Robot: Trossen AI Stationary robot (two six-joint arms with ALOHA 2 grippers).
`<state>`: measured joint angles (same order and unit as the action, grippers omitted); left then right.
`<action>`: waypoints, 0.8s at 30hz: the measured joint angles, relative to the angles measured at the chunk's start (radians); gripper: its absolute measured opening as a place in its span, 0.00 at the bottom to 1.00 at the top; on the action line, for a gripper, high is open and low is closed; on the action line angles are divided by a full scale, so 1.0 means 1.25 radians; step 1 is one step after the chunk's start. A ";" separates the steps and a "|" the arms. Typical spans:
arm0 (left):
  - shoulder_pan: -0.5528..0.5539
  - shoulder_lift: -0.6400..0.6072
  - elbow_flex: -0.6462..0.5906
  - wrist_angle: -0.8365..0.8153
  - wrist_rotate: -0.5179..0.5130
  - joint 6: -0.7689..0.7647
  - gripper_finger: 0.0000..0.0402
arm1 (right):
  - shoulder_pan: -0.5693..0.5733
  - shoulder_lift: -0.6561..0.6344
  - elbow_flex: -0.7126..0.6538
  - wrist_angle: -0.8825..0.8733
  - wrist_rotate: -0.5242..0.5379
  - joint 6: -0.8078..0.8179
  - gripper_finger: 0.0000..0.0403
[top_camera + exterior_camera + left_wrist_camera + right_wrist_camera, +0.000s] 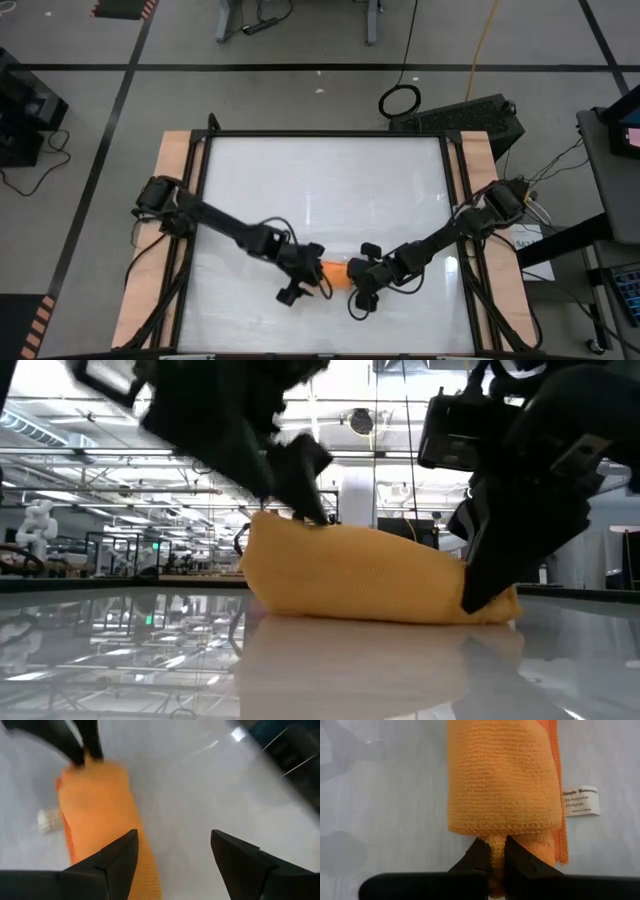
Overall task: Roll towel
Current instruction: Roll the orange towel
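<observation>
The orange towel (336,272) lies on the white tabletop near its near edge as a short, thick roll (370,575), between my two grippers. My left gripper (172,847) is open at the roll's left end, with one finger over the towel and the other over bare table beside it. My right gripper (499,857) is shut on the towel at the roll's right end (490,595). A white label (580,800) sticks out from the towel's edge onto the table. My left gripper slants down from above, and one fingertip (305,500) meets the top of the roll's left end (280,525). The other finger (235,855) stands clear over the table. Nothing is pinched. The roll lies on the table. My right gripper pinches a fold of cloth (496,845) that sticks out of the roll's right end, between its two fingers. The fingers come steeply down from the table's right, along the roll's length. The roll lies on the table, and its outer layer (500,785) is wrapped over the pinched part.
The white tabletop (320,190) stretches bare toward the far edge, inside a dark frame with wooden side rails (160,230). Both arms reach in low across the near part of the table. Cables and equipment lie on the floor beyond.
</observation>
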<state>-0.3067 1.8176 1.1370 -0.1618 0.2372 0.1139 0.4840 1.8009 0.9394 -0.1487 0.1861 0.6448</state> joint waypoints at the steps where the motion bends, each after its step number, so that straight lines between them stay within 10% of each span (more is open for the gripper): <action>1: -0.010 0.009 -0.001 -0.006 -0.031 0.000 0.63 | -0.002 0.000 0.000 0.002 0.003 0.001 0.03; 14: 0.019 0.109 0.000 0.044 -0.112 -0.086 0.63 | 0.001 -0.007 -0.001 0.029 -0.044 0.022 0.07; 24: 0.078 0.109 0.001 0.026 -0.046 -0.120 0.63 | 0.031 -0.126 0.000 -0.067 -0.025 0.003 0.40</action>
<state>-0.2089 1.9541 1.1381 -0.1299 0.1802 -0.0364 0.5231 1.6435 0.9390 -0.2326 0.1548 0.6485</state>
